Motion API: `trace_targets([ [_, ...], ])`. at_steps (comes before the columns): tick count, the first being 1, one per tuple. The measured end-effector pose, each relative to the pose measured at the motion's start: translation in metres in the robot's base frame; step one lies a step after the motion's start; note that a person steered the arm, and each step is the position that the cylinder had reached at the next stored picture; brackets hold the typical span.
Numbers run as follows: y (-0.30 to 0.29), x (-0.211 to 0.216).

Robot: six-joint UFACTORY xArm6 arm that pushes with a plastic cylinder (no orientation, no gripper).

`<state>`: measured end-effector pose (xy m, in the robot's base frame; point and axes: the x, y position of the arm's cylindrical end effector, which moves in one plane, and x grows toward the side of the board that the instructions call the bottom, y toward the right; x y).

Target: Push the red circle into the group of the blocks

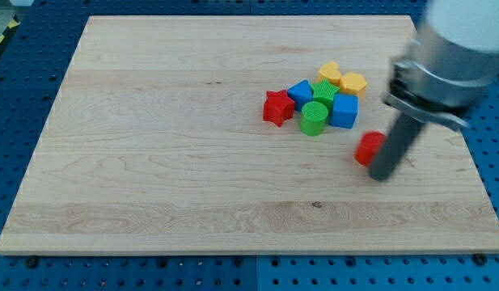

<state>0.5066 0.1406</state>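
Note:
The red circle (pixel 366 149) lies on the wooden board at the view's right, apart from the group. My tip (pixel 383 174) sits right beside it, at its lower right, touching or nearly touching. The group lies up and to the left: a red star (pixel 276 107), a blue block (pixel 300 93), a green block (pixel 323 90), a green cylinder (pixel 313 118), a blue cube (pixel 344 111) and two yellow blocks (pixel 330 73) (pixel 353 82). The red circle is a short gap below and right of the blue cube.
The wooden board (pixel 152 145) rests on a blue perforated table (pixel 23 73). The arm's grey and white body (pixel 447 56) hangs over the board's upper right corner. The board's right edge is well to the right of my tip.

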Motion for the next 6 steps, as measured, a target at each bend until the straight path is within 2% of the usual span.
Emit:
trace_targets([
  [1, -0.015, -0.016],
  [2, -0.015, -0.005],
  [5, 0.038, -0.009],
  [6, 0.022, -0.019],
])
